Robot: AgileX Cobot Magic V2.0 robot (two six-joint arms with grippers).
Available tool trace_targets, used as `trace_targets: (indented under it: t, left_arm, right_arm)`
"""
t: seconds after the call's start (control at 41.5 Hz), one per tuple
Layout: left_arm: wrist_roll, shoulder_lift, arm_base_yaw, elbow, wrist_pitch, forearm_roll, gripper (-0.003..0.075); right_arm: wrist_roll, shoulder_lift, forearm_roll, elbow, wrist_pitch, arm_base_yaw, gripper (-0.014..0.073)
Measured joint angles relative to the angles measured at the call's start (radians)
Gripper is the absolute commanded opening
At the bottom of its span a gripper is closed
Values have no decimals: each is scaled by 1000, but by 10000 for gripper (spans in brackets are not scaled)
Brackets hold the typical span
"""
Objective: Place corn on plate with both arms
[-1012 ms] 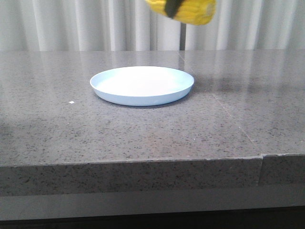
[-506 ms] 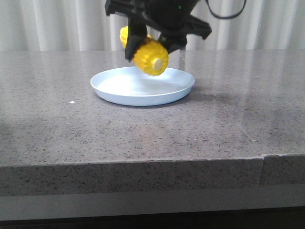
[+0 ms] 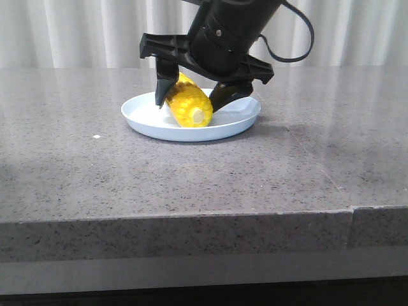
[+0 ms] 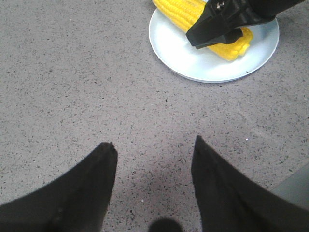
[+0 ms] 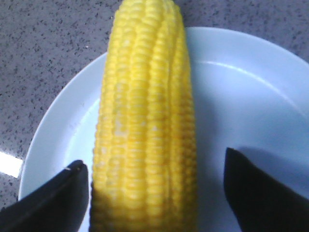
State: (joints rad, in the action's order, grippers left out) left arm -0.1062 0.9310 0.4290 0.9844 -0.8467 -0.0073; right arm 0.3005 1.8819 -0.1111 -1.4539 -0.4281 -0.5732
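Note:
The yellow corn (image 3: 194,113) lies on the pale blue plate (image 3: 143,116), its pale stub end toward the camera. My right gripper (image 3: 187,107) is down over the plate with its jaws open on either side of the cob. In the right wrist view the corn (image 5: 145,121) lies between the fingers on the plate (image 5: 241,96); one finger is close beside it and the other stands apart, so the right gripper (image 5: 154,159) is open. My left gripper (image 4: 154,142) is open and empty over bare table, a short way from the plate (image 4: 193,63) and corn (image 4: 231,46).
The grey speckled table (image 3: 95,172) stretches round the plate, with its front edge (image 3: 191,220) near the camera. A seam (image 3: 349,210) runs through the top at the right. White curtains (image 3: 76,32) hang behind.
The right gripper has come down from above with the corn, set it onto the plate, and opened its jaws off the cob.

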Motion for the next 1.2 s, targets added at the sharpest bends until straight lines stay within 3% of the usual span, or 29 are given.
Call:
trace_targets:
  t: [0.41, 0.771, 0.988, 1.205]
  left_arm:
    - [0, 0, 0, 0, 0, 0, 355]
    - [0, 0, 0, 0, 0, 0, 355]
    - [0, 0, 0, 0, 0, 0, 355]
    - [0, 0, 0, 0, 0, 0, 355]
  right_arm:
    - [-6, -310, 253, 0, -260, 0, 654]
    - [-207, -653, 231, 8, -611, 0, 654]
    - [-218, -845, 224, 159, -625, 0, 654]
    - [-222, -1019, 219, 384, -536, 0, 654]
